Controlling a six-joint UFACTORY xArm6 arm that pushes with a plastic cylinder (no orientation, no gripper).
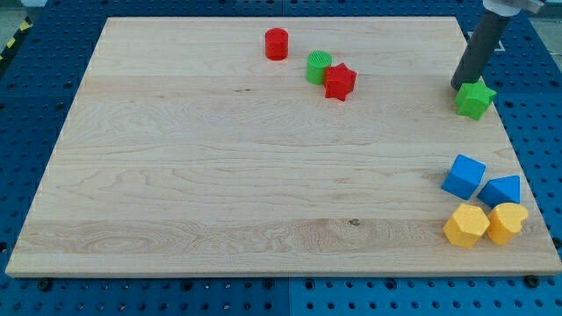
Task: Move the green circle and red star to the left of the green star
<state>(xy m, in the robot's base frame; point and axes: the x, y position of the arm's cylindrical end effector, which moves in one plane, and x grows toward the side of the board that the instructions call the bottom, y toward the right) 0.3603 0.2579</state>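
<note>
my tip point(458, 87) touching green star point(475, 98), near board point(219, 175) right edge

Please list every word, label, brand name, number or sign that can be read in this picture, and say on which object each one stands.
There is none to read. The wooden board, the red cylinder, green circle, red star, green star, two blue blocks and two yellow blocks are plain. My tip, just left of the green star, shows no marking.
</note>
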